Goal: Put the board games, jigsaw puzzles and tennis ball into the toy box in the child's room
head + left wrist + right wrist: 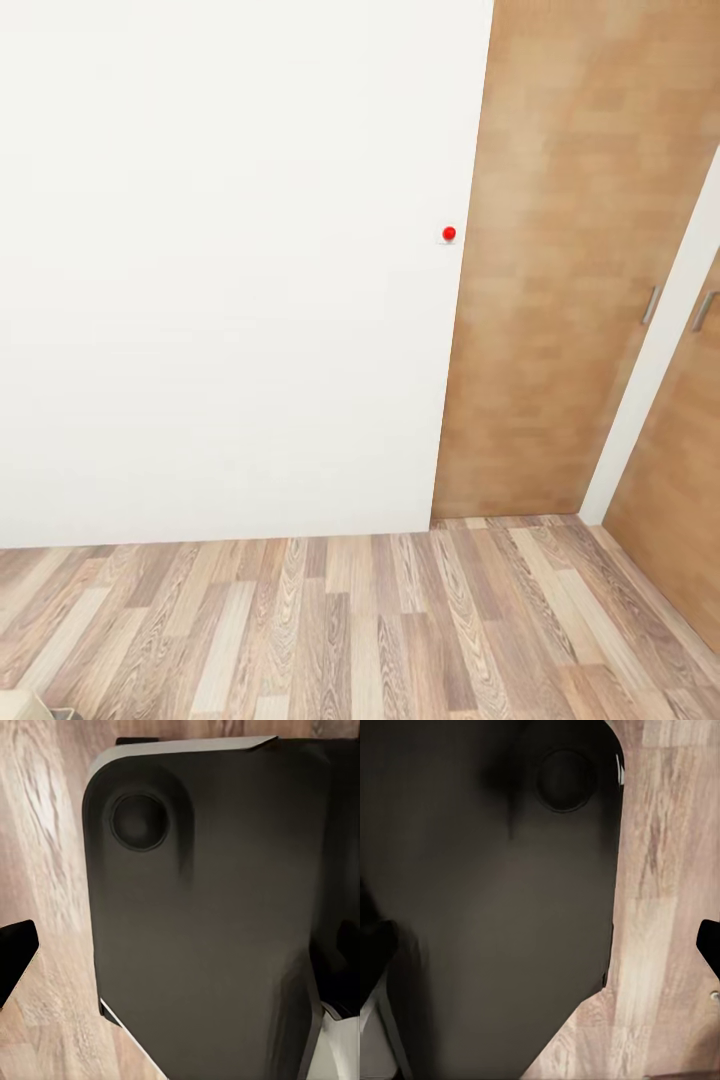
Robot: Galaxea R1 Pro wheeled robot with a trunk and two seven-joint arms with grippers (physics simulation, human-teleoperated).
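I face a white wall (pixel 220 300) and a wood-plank floor (pixel 350 620). The toys, the toy box, the table and the bed are out of view. In the left wrist view a dark rounded panel of my own body (pixel 210 915) is close in front, with one black fingertip (pixel 15 960) at the frame's edge over the floor. The right wrist view has the same kind of dark panel (pixel 487 907) and one black fingertip (pixel 710 943) at its edge. Neither view lets me judge the gap between the fingers.
A small red dot (pixel 449 233) sits on the wall beside a closed wooden door (pixel 560 280) with a metal handle (pixel 650 305). A second wooden door (pixel 680 480) stands at an angle at the far right. Open floor lies in front.
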